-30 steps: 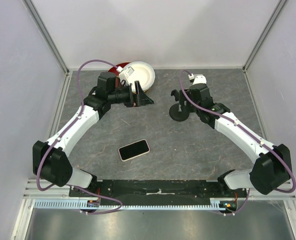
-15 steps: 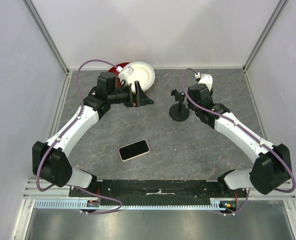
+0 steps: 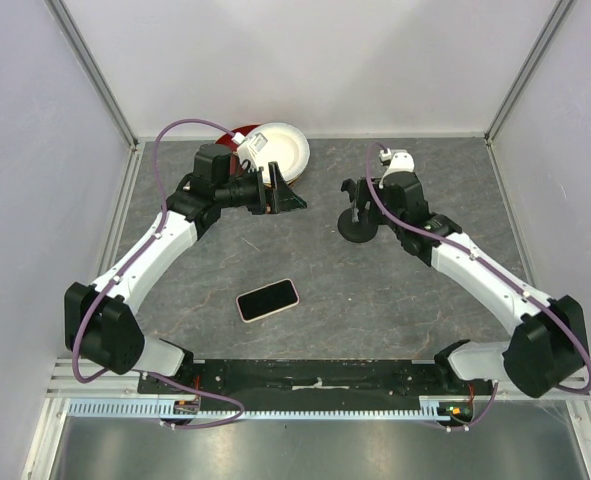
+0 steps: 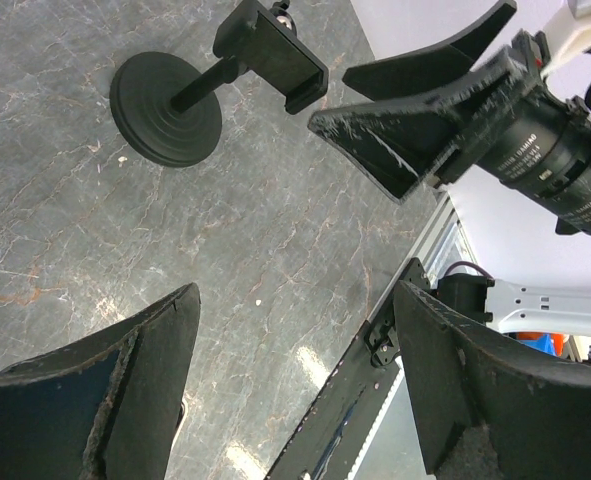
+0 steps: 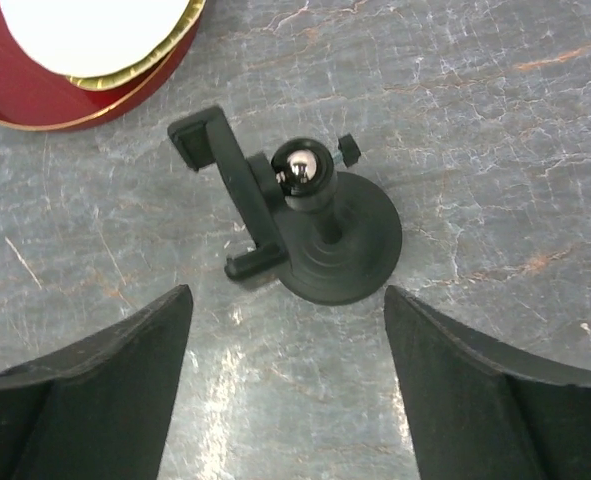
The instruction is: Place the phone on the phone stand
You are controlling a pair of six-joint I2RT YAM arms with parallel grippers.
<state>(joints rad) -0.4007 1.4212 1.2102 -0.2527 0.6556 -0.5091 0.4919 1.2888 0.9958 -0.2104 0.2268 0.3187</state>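
The phone (image 3: 268,299) lies flat on the grey table, screen up, near the front centre, far from both grippers. The phone stand (image 3: 358,226) stands upright at the back right of centre and is empty. In the right wrist view its disc base (image 5: 347,240) and bracket (image 5: 227,170) show just ahead of my fingers. My right gripper (image 3: 361,203) is open and empty, hovering above the stand; it also shows in its own view (image 5: 287,380). My left gripper (image 3: 285,189) is open and empty, left of the stand. The left wrist view shows the stand (image 4: 165,95) and the right gripper (image 4: 415,130).
A white plate (image 3: 278,150) sits on a red plate (image 3: 237,134) at the back, behind the left gripper; both show in the right wrist view (image 5: 85,40). White walls enclose the table on three sides. A black rail (image 3: 315,375) runs along the near edge.
The right gripper drew slightly back to the right of the stand, then came back over it. The left arm, phone and stand have not moved.
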